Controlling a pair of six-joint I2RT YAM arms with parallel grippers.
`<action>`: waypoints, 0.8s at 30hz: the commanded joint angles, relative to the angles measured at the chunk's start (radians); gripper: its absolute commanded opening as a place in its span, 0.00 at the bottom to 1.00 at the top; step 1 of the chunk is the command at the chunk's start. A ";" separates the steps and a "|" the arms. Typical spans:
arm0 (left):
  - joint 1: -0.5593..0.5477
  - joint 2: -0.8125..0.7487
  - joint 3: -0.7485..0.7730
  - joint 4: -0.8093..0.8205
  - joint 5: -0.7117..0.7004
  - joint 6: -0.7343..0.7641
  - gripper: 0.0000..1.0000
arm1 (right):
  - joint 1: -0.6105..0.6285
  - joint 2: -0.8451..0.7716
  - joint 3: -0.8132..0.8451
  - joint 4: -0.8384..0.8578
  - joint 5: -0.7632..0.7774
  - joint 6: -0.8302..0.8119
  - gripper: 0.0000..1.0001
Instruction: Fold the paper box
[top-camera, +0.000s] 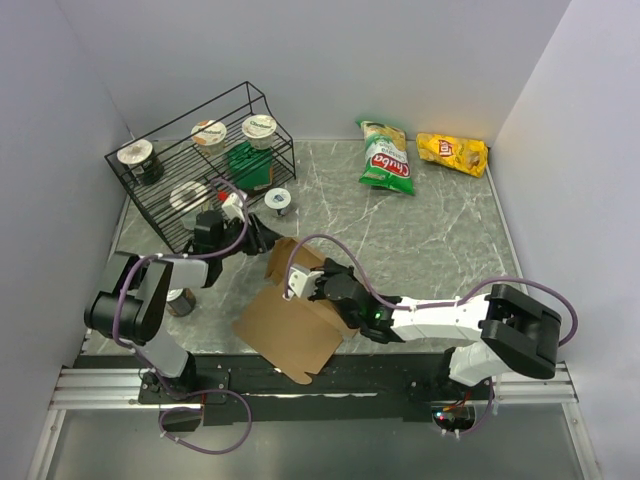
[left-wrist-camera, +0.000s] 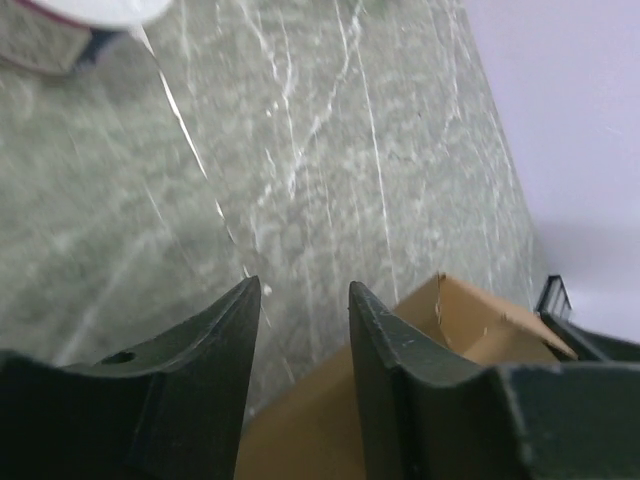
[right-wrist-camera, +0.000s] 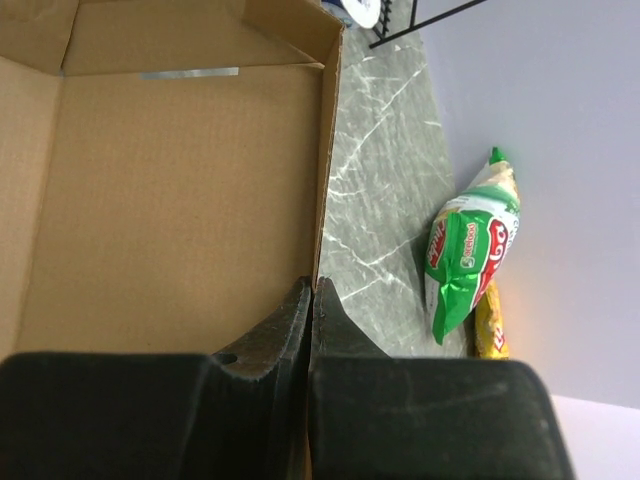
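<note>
Paper box is seen half-erected on the table, toward 7 o'clock from the table's middle in the overhead view. Right gripper, reached in from 4 o'clock, is clenched on the top edge of one raised side wall. This is judged to be done to hold that wall upright and the sheet anchored. Left gripper is poised at the box's 11 o'clock corner, fingers parted, nothing between them. A far flap is probably to be taken next.

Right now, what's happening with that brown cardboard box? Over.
Right gripper shut on brown cardboard box wall. Left gripper open, beside box. Green chip bag far off.
</note>
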 joint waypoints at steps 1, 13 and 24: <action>-0.002 -0.052 -0.081 0.190 0.075 -0.089 0.45 | 0.026 0.033 -0.015 0.068 0.047 -0.050 0.00; -0.002 -0.168 -0.269 0.347 0.033 -0.060 0.47 | 0.041 0.029 -0.023 0.082 0.034 -0.038 0.00; -0.002 -0.093 -0.356 0.625 0.099 -0.065 0.49 | 0.038 0.021 -0.015 0.041 0.006 -0.009 0.00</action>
